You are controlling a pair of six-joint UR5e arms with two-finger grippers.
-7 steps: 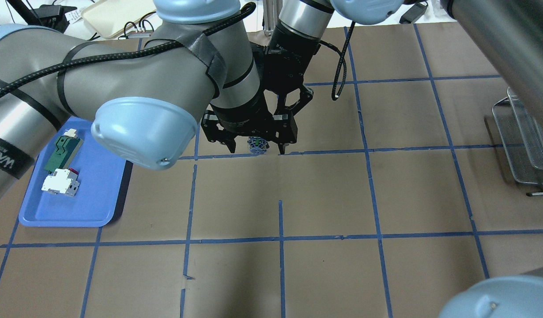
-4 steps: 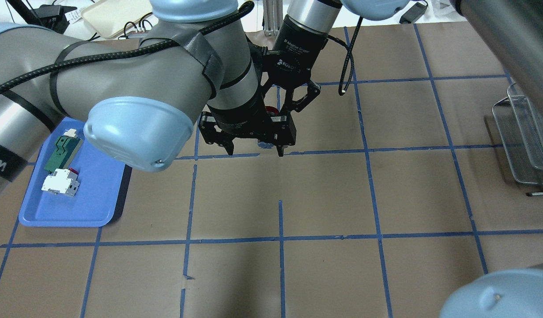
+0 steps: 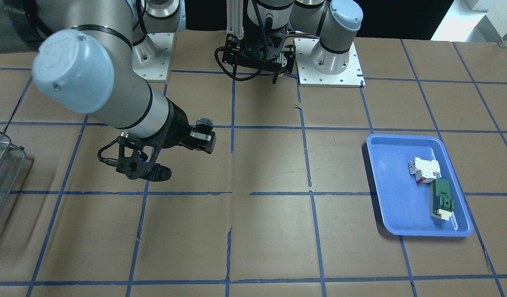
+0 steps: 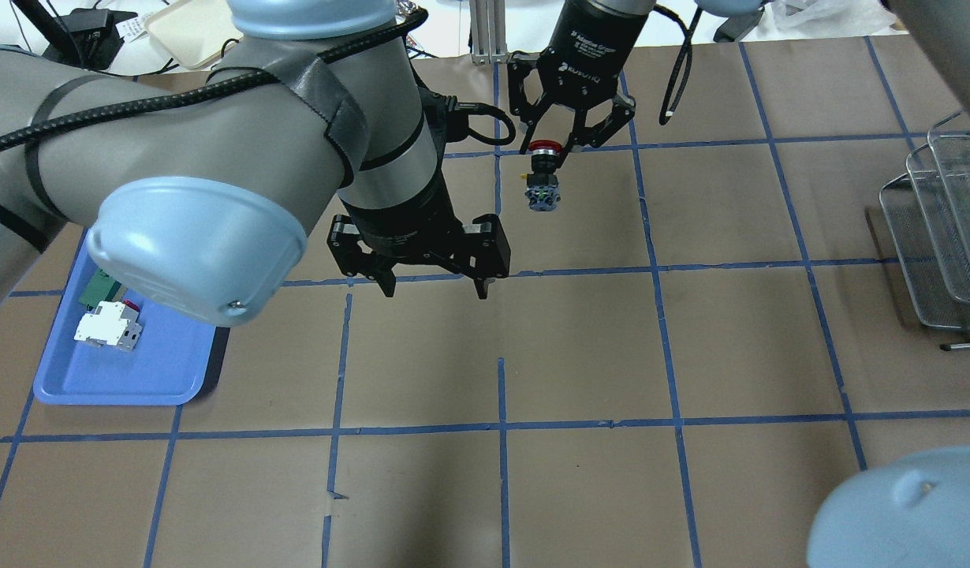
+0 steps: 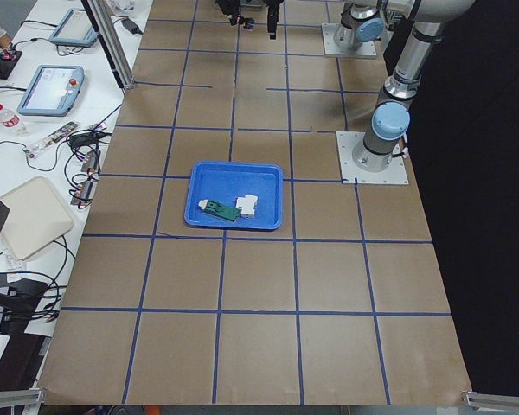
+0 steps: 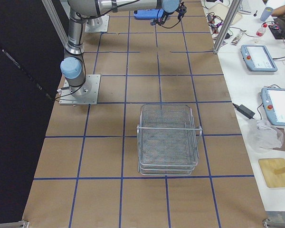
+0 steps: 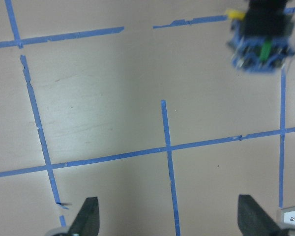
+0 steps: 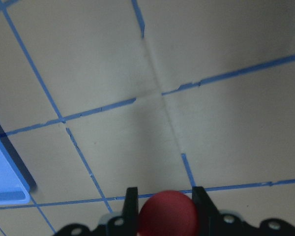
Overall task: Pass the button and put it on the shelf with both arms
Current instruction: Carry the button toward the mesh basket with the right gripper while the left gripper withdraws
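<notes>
My right gripper [image 4: 543, 151] is shut on the button [image 4: 542, 189]. It grips the red cap, and the black body with blue-green bits hangs below, above the table. In the right wrist view the red cap [image 8: 168, 214] sits between the fingers [image 8: 132, 205]. In the front view the button [image 3: 203, 123] sticks out of that gripper [image 3: 200, 142]. My left gripper [image 4: 434, 290] is open and empty, nearer and to the left of the button. Its wrist view shows the button [image 7: 262, 45] at the top right. The wire shelf [image 4: 938, 260] stands at the table's right edge.
A blue tray [image 4: 138, 379] at the left holds a white block [image 4: 106, 325] and a green-and-white part, partly hidden by my left arm. The tray [image 3: 391, 206] shows fully in the front view. The shelf [image 6: 168, 137] is upright and holds nothing.
My right gripper has carried the button away to the far right, out from between the left gripper's open fingers. My left gripper has drawn back a little, nearer and leftward.
</notes>
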